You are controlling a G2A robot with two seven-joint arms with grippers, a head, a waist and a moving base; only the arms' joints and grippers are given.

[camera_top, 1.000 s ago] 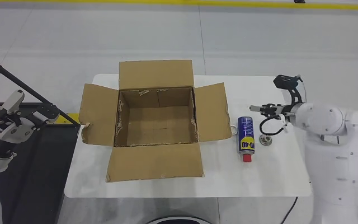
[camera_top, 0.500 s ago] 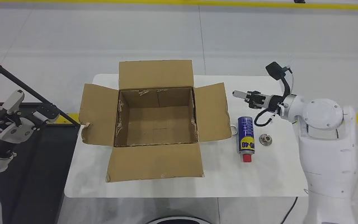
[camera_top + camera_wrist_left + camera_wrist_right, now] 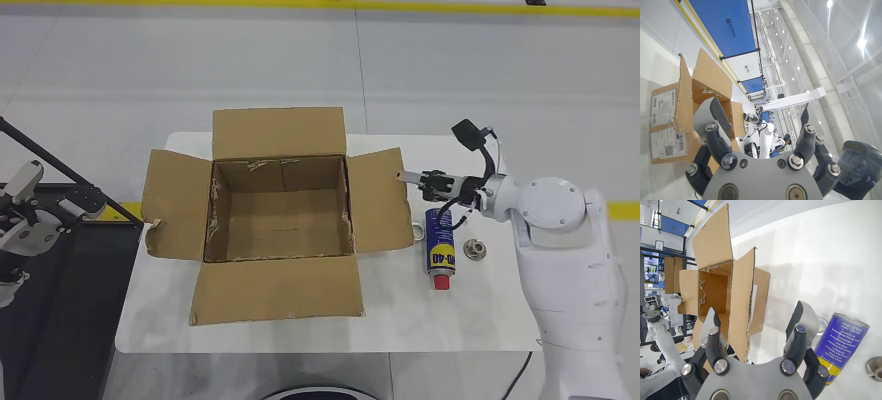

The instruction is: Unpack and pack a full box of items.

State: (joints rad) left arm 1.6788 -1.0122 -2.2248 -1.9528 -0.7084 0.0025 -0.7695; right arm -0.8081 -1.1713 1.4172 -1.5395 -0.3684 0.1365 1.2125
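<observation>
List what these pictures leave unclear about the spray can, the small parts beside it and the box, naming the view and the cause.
Spray can: right wrist view, cap end hidden behind the right gripper body.
Metal fitting: right wrist view, cut off by the picture's edge.
Clear ring: top view, too small to identify.
Box: top view, inner face of the wall nearest the robot hidden by the angle.

The white surface [image 3: 480,320] carried an open cardboard box [image 3: 280,215] toward nine o'clock. Toward three o'clock a blue spray can [image 3: 439,250] lay on its side, a small metal fitting [image 3: 475,248] just beside it, and a clear ring [image 3: 417,232] between can and box flap.
</observation>
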